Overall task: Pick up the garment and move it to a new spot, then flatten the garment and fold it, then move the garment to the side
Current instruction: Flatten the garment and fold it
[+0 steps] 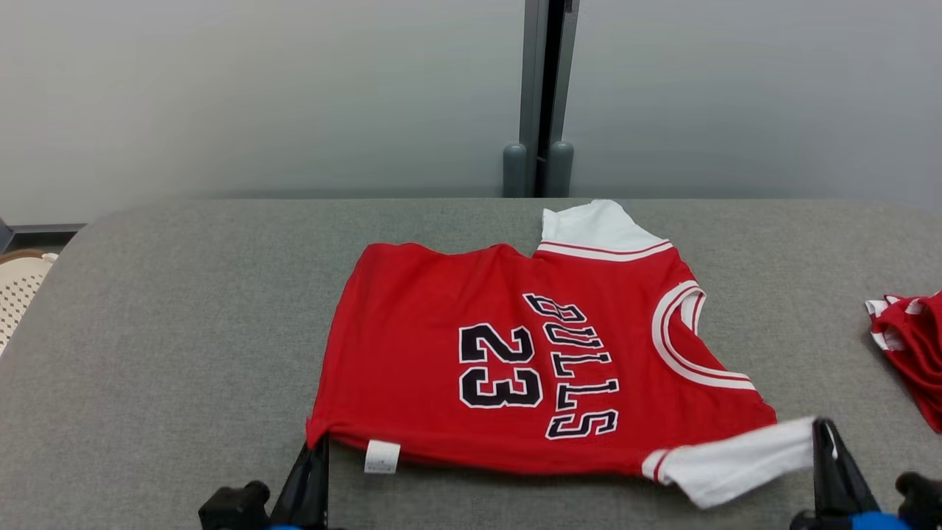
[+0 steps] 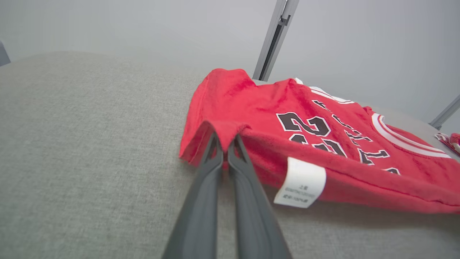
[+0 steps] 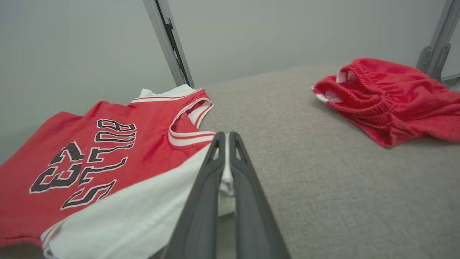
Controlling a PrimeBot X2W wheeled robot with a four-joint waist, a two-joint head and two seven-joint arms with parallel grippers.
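Garment: a red jersey (image 1: 441, 309) (image 2: 258, 104) (image 3: 54, 140) of soft knit, white-sleeved and lettered BULLS 23 in black, is lying spread face up at the middle of the grey fabric-covered table (image 1: 184, 331), hem toward the table's left, neckline toward its right
Left gripper: the left gripper (image 1: 320, 442) (image 2: 224, 140), two long dark fingers, is reaching in over the table's near edge, closed tight and pinching the jersey's near hem corner, which is rising slightly off the table's cloth
Right gripper: the right gripper (image 1: 824, 427) (image 3: 225, 138) is reaching in over the table's near edge, farther right, its fingers pressing together on the end of the near white sleeve (image 1: 736, 464) (image 3: 125, 212)
Label: a small white care label (image 1: 382, 456) (image 2: 301, 182) is hanging from the jersey's near edge, just above the table's surface
Other clothing: crumpled red shorts (image 1: 912, 346) (image 3: 391, 104) with white trim are sitting at the table's right edge, well apart from the jersey
Backdrop: a grey metal post (image 1: 541, 96) is standing behind the table's far edge, against a pale wall
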